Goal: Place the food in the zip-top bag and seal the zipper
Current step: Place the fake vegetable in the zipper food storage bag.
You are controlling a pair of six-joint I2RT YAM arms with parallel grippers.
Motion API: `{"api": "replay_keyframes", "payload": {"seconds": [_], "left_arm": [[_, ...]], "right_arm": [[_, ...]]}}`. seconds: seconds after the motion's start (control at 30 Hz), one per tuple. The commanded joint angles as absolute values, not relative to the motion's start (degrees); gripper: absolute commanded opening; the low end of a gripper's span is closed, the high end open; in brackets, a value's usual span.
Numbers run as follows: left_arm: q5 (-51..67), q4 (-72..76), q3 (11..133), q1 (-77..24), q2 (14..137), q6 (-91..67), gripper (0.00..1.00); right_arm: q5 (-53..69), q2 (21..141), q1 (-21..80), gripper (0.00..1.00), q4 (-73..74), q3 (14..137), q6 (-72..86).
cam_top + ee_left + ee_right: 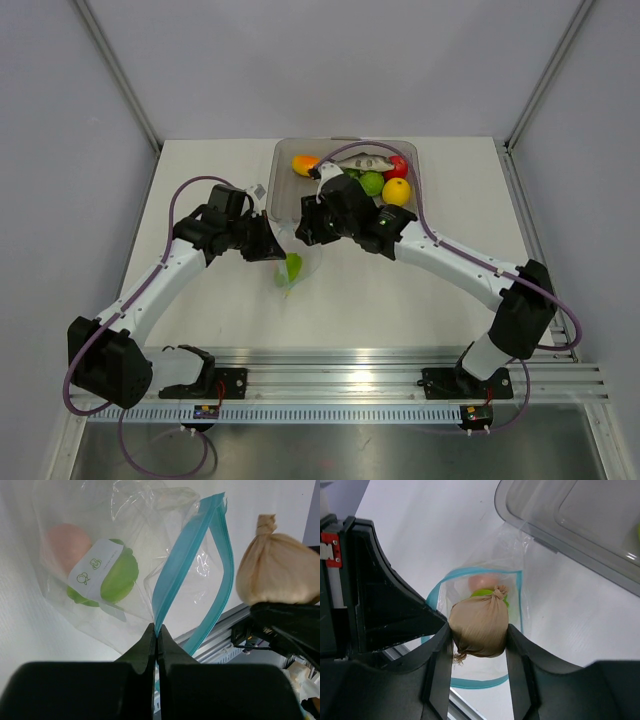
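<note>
left gripper (156, 630), fingers pinched tight on the blue zipper (175, 575) at one end of the zip-top bag (135, 510), whose mouth gapes open; a pink egg (62, 545) and a green fruit (120, 575) lie inside. right gripper (479, 626), jaws part-spread, clamps a tan knotted food piece (480, 622) close by that mouth, outside the bag. clear tray (580, 530) beyond, holding further food.

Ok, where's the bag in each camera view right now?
Top external: the bag is mid-table, just on the near side of the tray.
Left wrist: upper left and middle, its zipper pinched in the shut left gripper.
Right wrist: centre, mouth open under the tan bulb that the right gripper holds.
Shared landmark: the green food inside the bag, seen in all three.
</note>
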State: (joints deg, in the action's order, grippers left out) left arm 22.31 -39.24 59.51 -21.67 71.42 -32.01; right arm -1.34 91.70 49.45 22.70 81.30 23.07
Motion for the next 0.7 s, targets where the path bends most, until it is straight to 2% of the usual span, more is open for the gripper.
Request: {"api": "replay_keyframes", "payload": {"seconds": [0.0, 0.07, 0.1, 0.3, 0.43, 0.47, 0.53, 0.57, 0.6, 0.63, 0.67], "left_arm": [[25.2, -36.3, 61.2, -21.4, 70.8, -33.0, 0.0], [25.1, -36.5, 61.4, -21.4, 70.8, -33.0, 0.0], [25.1, -36.6, 61.6, -21.4, 70.8, -33.0, 0.0], [24.6, -36.7, 61.6, -21.4, 71.4, -32.9, 0.0], [23.8, -36.6, 61.2, -21.4, 71.4, -32.9, 0.0], [23.7, -36.7, 61.1, -21.4, 71.3, -32.8, 0.0], [23.2, -37.0, 61.1, -21.4, 71.3, -32.7, 0.0], [23.1, -37.1, 61.1, -21.3, 71.3, -32.6, 0.0], [22.5, -37.4, 61.2, -21.3, 71.3, -32.4, 0.0], [22.3, -37.4, 61.2, -21.3, 71.3, -32.4, 0.0], [22.2, -37.5, 61.3, -21.2, 71.3, -32.3, 0.0]], "right_arm": [[-0.3, 92.9, 51.6, 0.48, 23.7, 81.6, 21.0], [-0.3, 93.4, 52.1, 0.69, 24.0, 81.7, 20.7], [-0.3, 93.5, 52.2, 0.75, 24.3, 81.7, 20.5], [-7.4, 90.8, 52.1, 0.75, 25.5, 82.3, 19.2], [-15.1, 88.9, 49.0, 0.64, 26.5, 82.4, 20.8], [-15.0, 88.6, 47.4, 0.59, 26.5, 82.2, 22.0], [-10.7, 89.3, 41.3, 0.56, 25.9, 81.0, 24.5], [-9.9, 90.3, 39.4, 0.57, 26.4, 81.1, 25.1], [-9.1, 95.4, 36.3, 0.71, 29.2, 83.6, 24.4], [-9.0, 95.4, 36.3, 0.71, 29.2, 84.8, 24.2], [-8.4, 99.9, 35.2, 0.76, 29.8, 85.9, 23.4]]}}
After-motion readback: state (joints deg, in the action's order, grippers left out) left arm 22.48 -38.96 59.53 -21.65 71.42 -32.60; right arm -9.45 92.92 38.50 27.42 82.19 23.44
